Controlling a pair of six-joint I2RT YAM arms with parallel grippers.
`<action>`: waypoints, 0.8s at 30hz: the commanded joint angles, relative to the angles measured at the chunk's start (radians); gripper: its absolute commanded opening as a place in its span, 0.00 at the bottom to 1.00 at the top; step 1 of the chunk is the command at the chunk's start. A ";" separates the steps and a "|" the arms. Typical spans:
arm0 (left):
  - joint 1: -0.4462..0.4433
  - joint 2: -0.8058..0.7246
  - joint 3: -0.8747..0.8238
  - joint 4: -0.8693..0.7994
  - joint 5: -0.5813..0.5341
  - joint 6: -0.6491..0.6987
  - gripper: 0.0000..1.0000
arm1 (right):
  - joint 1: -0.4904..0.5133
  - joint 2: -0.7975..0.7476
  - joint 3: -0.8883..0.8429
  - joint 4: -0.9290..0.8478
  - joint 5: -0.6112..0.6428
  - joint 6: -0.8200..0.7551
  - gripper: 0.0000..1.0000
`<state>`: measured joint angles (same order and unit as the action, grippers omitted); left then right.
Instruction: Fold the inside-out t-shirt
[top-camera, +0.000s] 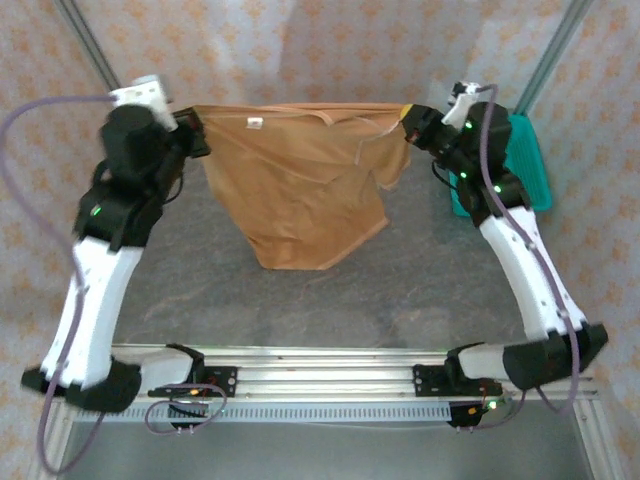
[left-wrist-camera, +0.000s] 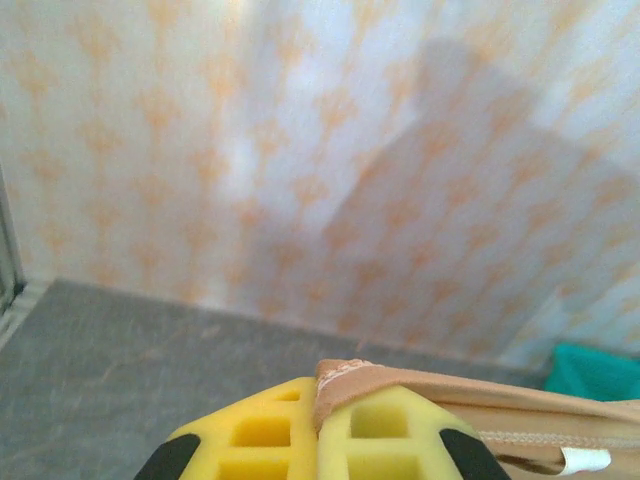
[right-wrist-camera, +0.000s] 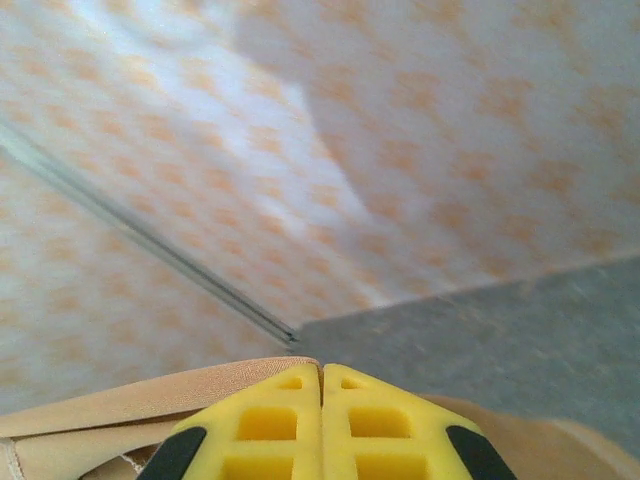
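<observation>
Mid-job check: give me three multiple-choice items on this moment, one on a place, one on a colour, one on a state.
1. Where is the teal slatted basket?
A) far right, by the right arm
B) by the left arm
C) between the arm bases

2. What colour is the small label patch on the tan soft cloth t-shirt?
A) black
B) white
C) red

3. How is the t-shirt held?
A) released, spread flat
B) by one gripper
C) stretched between the left gripper and the right gripper

Answers:
1. A, it sits beside the right forearm.
2. B, the patch shows white near the collar.
3. C, each wrist view shows yellow pads closed on tan cloth.
</observation>
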<state>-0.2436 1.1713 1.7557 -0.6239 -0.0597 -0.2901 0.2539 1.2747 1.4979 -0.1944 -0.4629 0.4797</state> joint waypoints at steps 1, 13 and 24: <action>0.000 -0.111 0.004 0.061 0.005 0.008 0.00 | 0.004 -0.101 0.001 0.060 -0.016 0.007 0.00; 0.000 -0.211 0.174 0.003 0.118 0.012 0.00 | 0.048 -0.295 0.034 0.089 -0.095 0.102 0.00; -0.001 0.098 0.091 0.018 0.075 0.034 0.00 | 0.047 -0.134 -0.038 0.042 0.070 0.028 0.00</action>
<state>-0.2489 1.1290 1.9018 -0.6151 0.0589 -0.2630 0.3050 1.0641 1.5036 -0.1421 -0.5076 0.5518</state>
